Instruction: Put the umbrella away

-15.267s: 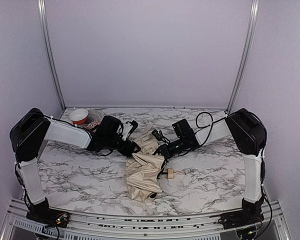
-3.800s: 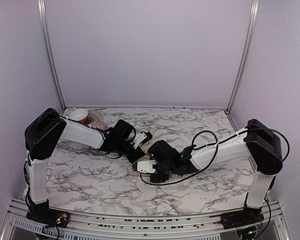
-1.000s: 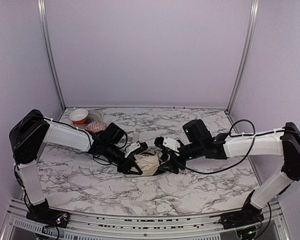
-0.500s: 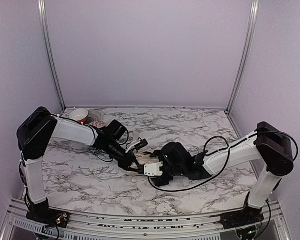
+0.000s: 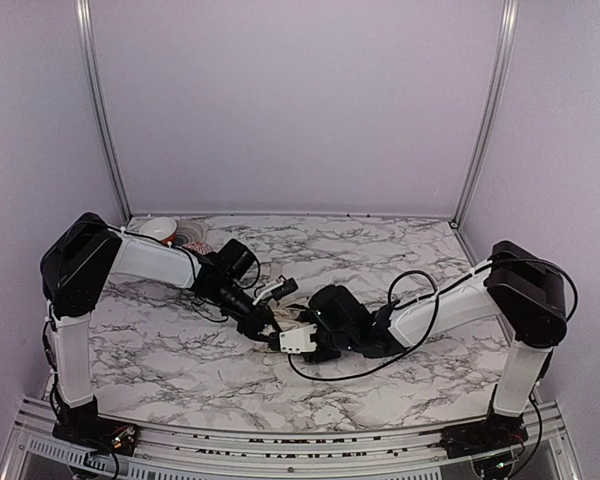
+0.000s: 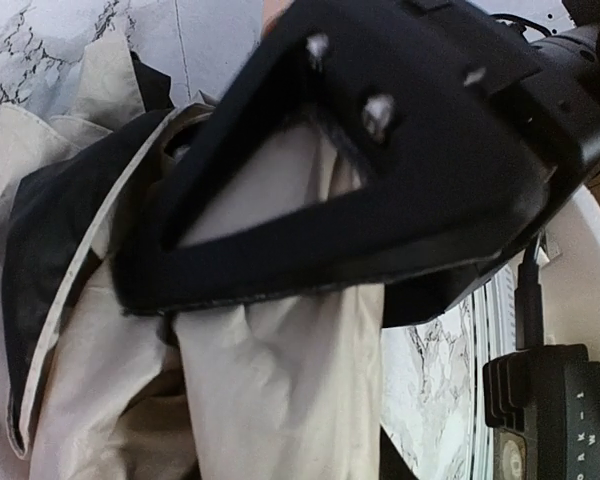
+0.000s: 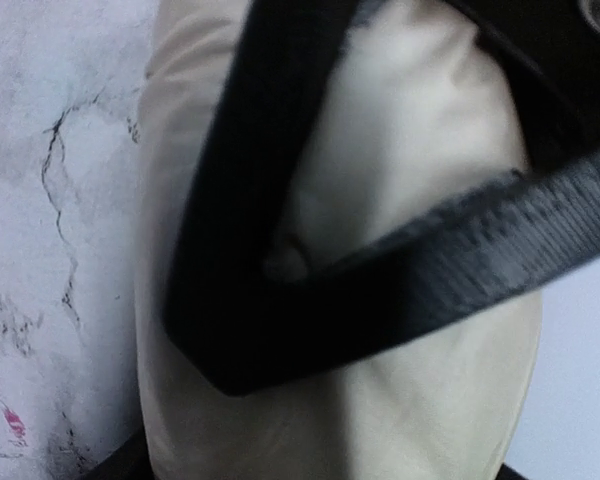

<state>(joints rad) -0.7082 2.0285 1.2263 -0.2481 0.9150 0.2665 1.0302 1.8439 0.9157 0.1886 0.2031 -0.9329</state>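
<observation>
Two arms meet at mid-surface. Half a second back the right wrist sat slightly further from the left arm; it has since slid closer. One second back the right arm lay stretched out and a cream bundle showed between the two wrists; the top view now has that bundle almost wholly covered.

One cream-fabric compact umbrella [image 6: 270,380], collapsed, soft and creased, with black lining showing at the folds. It lies on the white, grey-veined marble-pattern surface [image 5: 400,250] under both wrists.

Left fingers [image 6: 430,150]: black rigid triangular frames, set narrow and pinched on a fold of the fabric.

Right fingers [image 7: 230,220]: one has a ribbed pad and lies against the cream fabric. Wide or narrow, cannot tell.

One white bowl with an orange rim [image 5: 160,231] sits at the far left corner.
</observation>
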